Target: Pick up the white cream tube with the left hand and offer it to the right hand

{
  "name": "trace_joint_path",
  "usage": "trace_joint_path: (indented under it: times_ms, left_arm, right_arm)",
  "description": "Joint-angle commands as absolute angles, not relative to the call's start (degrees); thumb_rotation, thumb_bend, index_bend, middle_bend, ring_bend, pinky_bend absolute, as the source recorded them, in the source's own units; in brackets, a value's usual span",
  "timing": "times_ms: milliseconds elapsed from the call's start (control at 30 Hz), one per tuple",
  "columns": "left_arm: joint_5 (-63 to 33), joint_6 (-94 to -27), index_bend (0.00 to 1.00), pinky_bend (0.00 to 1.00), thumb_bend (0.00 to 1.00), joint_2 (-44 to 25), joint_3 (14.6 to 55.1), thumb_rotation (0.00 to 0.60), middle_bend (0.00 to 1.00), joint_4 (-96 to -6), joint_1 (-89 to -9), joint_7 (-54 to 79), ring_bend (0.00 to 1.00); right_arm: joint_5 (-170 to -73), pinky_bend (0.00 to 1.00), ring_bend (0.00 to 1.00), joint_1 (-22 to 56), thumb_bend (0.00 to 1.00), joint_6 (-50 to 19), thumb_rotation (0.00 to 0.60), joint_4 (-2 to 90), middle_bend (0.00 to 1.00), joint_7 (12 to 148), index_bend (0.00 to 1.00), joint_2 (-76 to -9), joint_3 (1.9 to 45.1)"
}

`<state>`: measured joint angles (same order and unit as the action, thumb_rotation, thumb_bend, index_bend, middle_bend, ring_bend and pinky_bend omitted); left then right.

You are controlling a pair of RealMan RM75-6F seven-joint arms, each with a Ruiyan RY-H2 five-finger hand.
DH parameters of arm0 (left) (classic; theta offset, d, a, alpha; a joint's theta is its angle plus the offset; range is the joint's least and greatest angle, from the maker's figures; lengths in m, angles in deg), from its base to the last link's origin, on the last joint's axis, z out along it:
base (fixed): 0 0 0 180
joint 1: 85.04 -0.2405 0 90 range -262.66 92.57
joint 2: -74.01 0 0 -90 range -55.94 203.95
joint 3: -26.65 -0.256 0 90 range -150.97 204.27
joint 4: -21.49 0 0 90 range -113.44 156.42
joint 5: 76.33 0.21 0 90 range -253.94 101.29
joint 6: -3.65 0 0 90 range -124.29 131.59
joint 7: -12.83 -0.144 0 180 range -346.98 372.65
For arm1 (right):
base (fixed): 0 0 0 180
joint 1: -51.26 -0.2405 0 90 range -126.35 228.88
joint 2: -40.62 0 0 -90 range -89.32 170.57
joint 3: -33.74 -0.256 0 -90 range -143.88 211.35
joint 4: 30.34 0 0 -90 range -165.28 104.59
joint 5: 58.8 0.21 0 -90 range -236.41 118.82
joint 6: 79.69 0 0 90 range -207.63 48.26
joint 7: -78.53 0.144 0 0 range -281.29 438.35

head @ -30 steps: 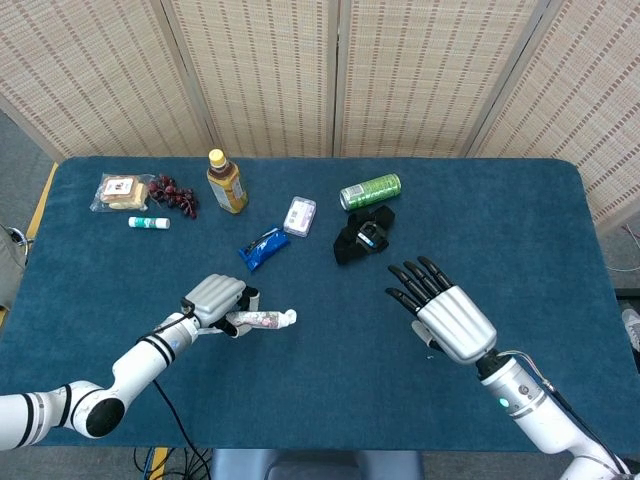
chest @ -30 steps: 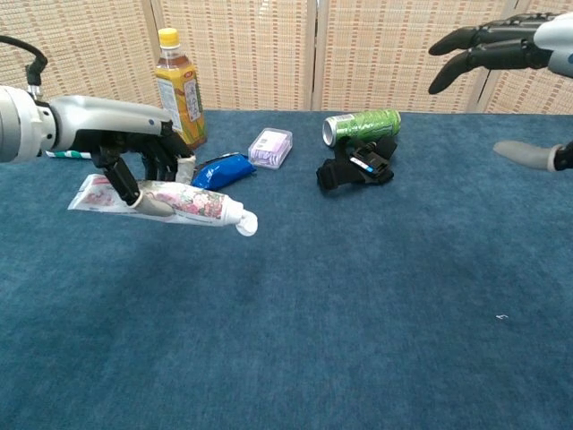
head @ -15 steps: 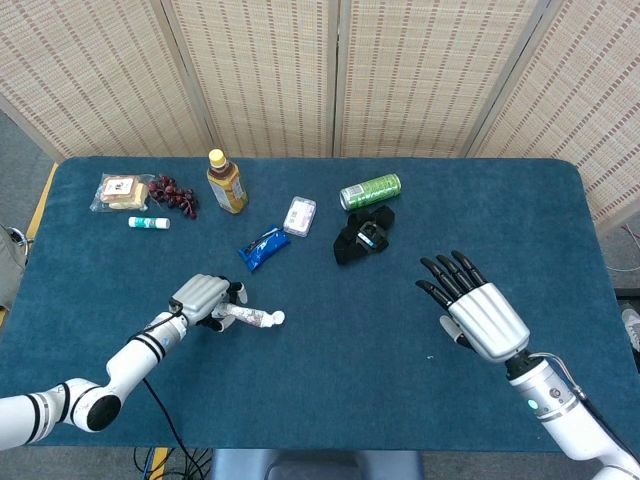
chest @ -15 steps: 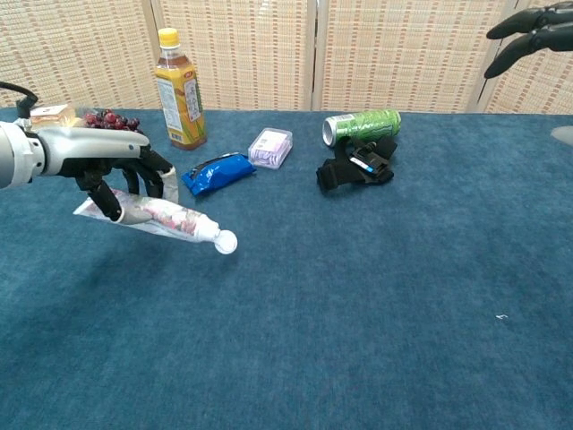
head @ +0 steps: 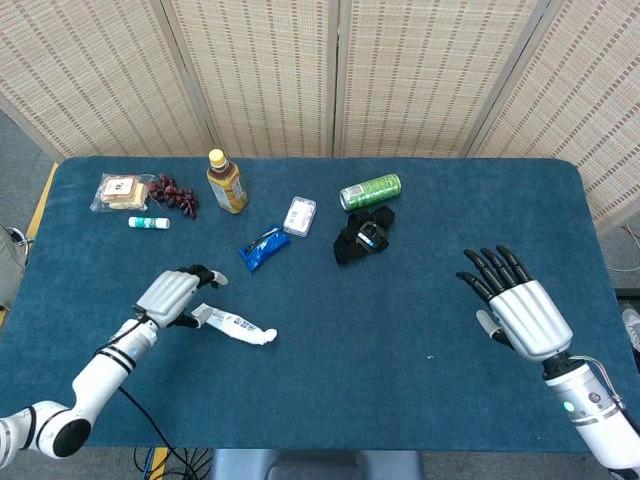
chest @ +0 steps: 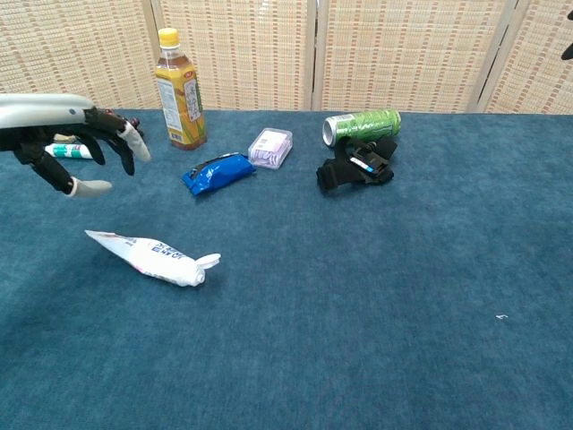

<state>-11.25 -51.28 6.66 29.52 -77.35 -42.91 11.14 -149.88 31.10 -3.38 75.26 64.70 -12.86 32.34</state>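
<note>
White cream tube (chest: pixel 152 258) on table, just below spread left hand (chest: pixel 70 152)

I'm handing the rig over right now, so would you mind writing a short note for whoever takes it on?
Left hand: open, fingers spread, holding nothing, raised just above and behind the tube.
Right hand: open, fingers spread, far off on the right side of the table.
White cream tube: lying flat on the table near the left hand, cap end pointing toward the middle.
Done: nothing stands; the tube is in neither hand.
Left: grasp the tube with the left hand, lift it, and offer it to the right hand, which probably needs to come closer.
</note>
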Motion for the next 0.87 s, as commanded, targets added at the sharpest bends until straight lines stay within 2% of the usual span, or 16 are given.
trace_joint_path:
  times_ms: [33, 233, 333, 533, 733, 867]
  left_arm:
    - [-5.8, -61.4, 0.25, 0.22, 0.36, 10.3, 28.2, 0.6, 0.32, -80.7, -49.9, 11.9, 0.17]
    - [0.8, -74.6, 0.25, 0.22, 0.34, 11.9, 25.6, 0.6, 0.31, -80.4, -59.0, 10.7, 0.17]
    - [2.7, -79.2, 0.25, 0.22, 0.34, 11.8, 24.7, 0.6, 0.31, -79.2, -62.6, 10.5, 0.17]
    - [5.3, -88.5, 0.25, 0.22, 0.34, 10.4, 23.2, 0.6, 0.31, -76.6, -70.4, 7.5, 0.17]
    - [7.4, -93.9, 0.25, 0.22, 0.34, 8.5, 22.5, 0.6, 0.31, -76.0, -75.6, 4.4, 0.17]
    - [8.8, -94.4, 0.25, 0.22, 0.34, 8.3, 22.3, 0.6, 0.31, -76.4, -77.1, 2.8, 0.17]
  right_arm:
    - [-148.9, 0.0, 0.0, 32.7, 0.33, -2.3, 0.6, 73.8, 0.06, 66.5, 0.23, -12.0, 32.6]
    - [-147.5, 0.0, 0.0, 35.4, 0.32, -0.5, 0.6, 70.2, 0.06, 68.8, 0.19, -12.3, 33.0]
    - [-146.2, 0.0, 0.0, 37.2, 0.27, 1.3, 0.6, 69.0, 0.06, 69.3, 0.17, -12.6, 33.0]
    - [-146.4, 0.0, 0.0, 41.3, 0.27, 5.6, 0.6, 66.3, 0.06, 72.1, 0.16, -13.6, 33.8]
    - [-147.1, 0.0, 0.0, 43.0, 0.27, 6.1, 0.6, 65.3, 0.06, 72.5, 0.16, -15.0, 34.4]
    - [-147.2, 0.0, 0.0, 43.3, 0.27, 6.0, 0.6, 65.1, 0.06, 72.6, 0.16, -15.4, 34.2]
